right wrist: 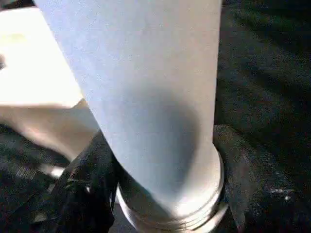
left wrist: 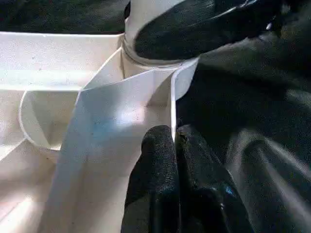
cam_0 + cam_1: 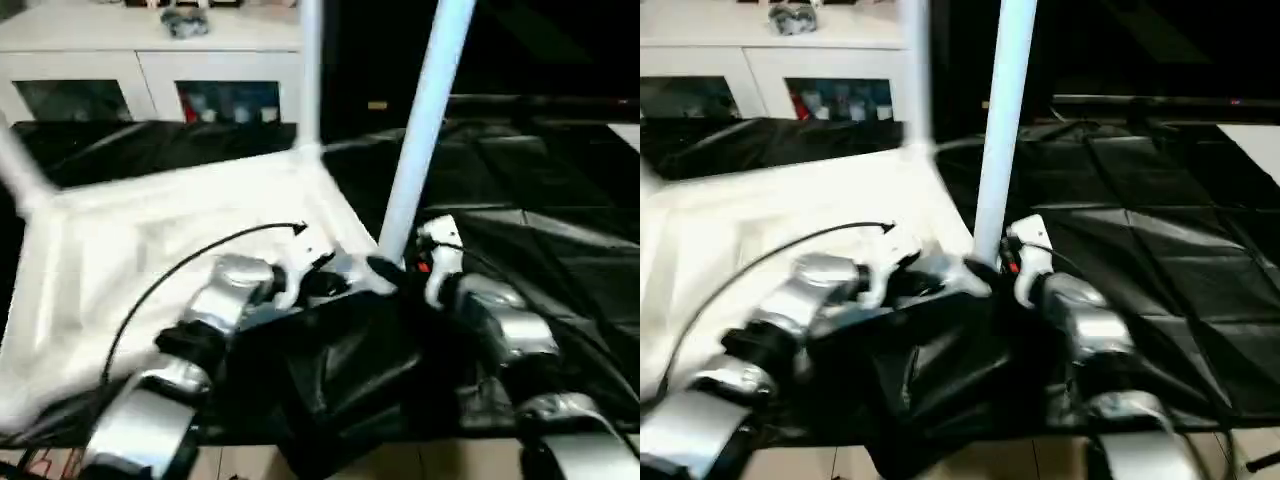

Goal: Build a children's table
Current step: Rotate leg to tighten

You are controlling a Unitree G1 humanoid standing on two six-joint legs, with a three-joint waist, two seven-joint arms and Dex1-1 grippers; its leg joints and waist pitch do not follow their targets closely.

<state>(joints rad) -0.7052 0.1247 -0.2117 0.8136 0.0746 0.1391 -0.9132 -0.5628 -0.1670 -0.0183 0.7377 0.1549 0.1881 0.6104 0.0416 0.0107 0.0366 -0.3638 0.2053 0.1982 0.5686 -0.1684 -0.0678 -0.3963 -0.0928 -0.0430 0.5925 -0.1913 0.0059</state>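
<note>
The white table top [image 3: 150, 260] lies upside down on a black sheet, ribbed side up. A white leg [image 3: 425, 130] stands upright in the near right corner socket [image 2: 146, 60]. My right gripper [image 3: 395, 272] is shut on the base of that leg, one black finger [image 1: 92, 194] on each side of it. My left gripper [image 2: 172, 141] is shut on the top's thin rim wall right beside that socket. Another leg [image 3: 310, 70] rises from the far right corner. A further leg [image 3: 20, 175] leans up at the far left corner.
A white cabinet [image 3: 150, 80] with glass doors stands behind the work. The black sheet [image 3: 540, 200] spreads out to the right, bunched up between my forearms. A black cable [image 3: 180, 265] arcs over my left forearm. A strip of light floor [image 3: 400, 465] shows at the near edge.
</note>
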